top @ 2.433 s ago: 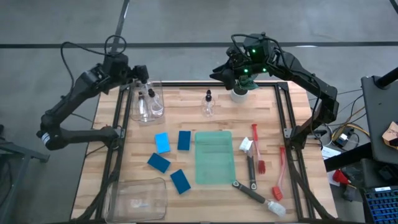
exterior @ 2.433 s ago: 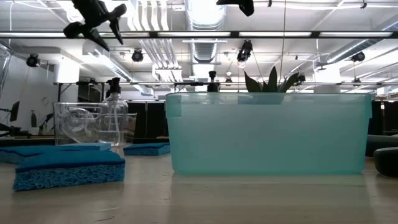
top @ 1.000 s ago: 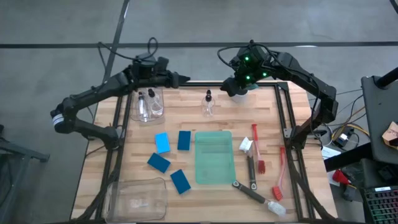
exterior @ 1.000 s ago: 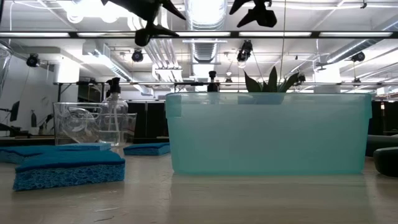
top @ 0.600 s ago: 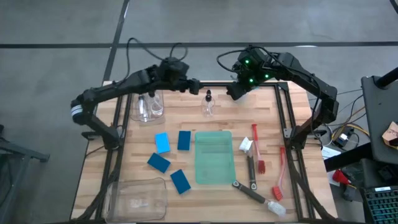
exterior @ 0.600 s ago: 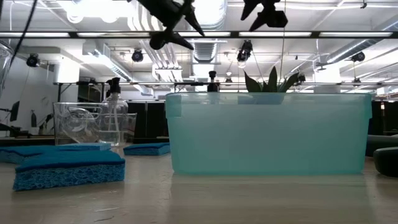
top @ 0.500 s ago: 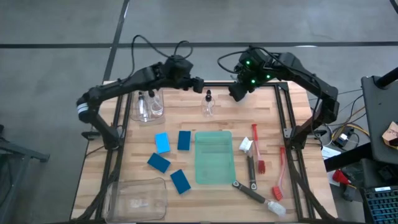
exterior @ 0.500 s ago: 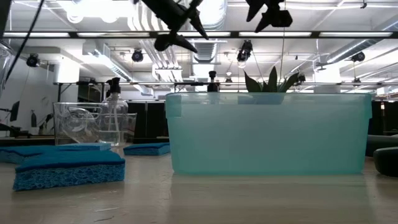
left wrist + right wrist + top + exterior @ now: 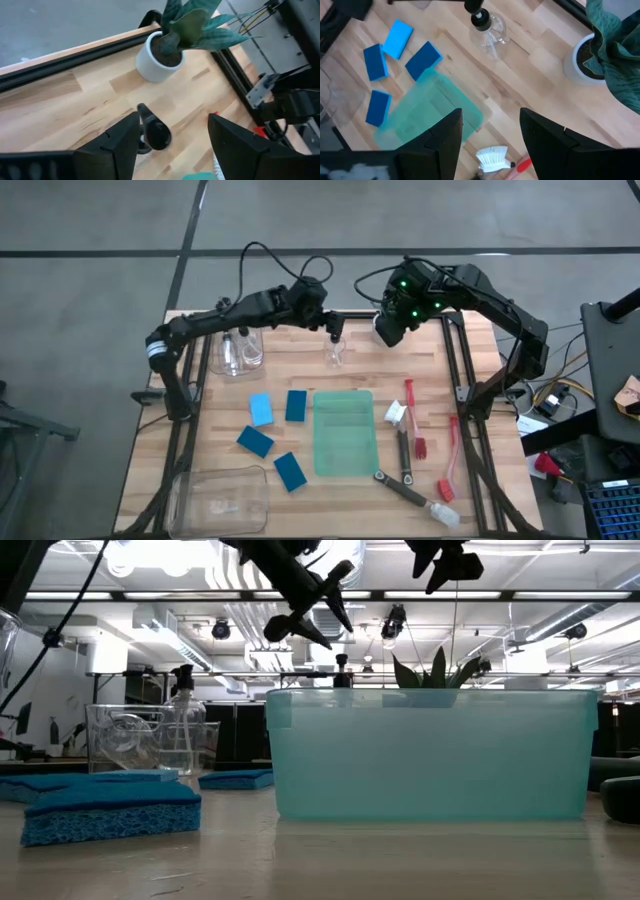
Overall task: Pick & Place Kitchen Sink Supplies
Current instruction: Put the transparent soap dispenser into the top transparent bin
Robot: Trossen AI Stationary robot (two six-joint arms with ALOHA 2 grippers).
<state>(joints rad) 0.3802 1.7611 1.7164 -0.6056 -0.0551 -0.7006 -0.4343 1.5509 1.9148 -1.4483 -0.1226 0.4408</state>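
Note:
A small clear bottle (image 9: 335,350) with a black top (image 9: 154,133) stands on its base, alone near the table's far edge. My left gripper (image 9: 331,321) hovers open just above it, the top showing between and below the fingers (image 9: 172,120), untouched. It also hangs high in the low view (image 9: 322,608). My right gripper (image 9: 387,330) stands open in the air over the potted plant (image 9: 592,60), with nothing between its fingers (image 9: 490,114). Several blue sponges (image 9: 272,435) lie flat at centre left. Red and black brushes (image 9: 412,430) lie at the right.
A clear bin (image 9: 238,348) with bottles in it stands at the far left. A teal bin (image 9: 345,432) sits mid-table, and another clear bin (image 9: 220,500) is at the near left corner. The potted plant (image 9: 162,57) stands at the far edge, right of the lone bottle.
My left gripper has swung along the far edge toward the table's right, from beside the far-left clear bin to over the lone bottle. It has sunk a little and tipped further down. My right gripper has tipped further down over the plant.

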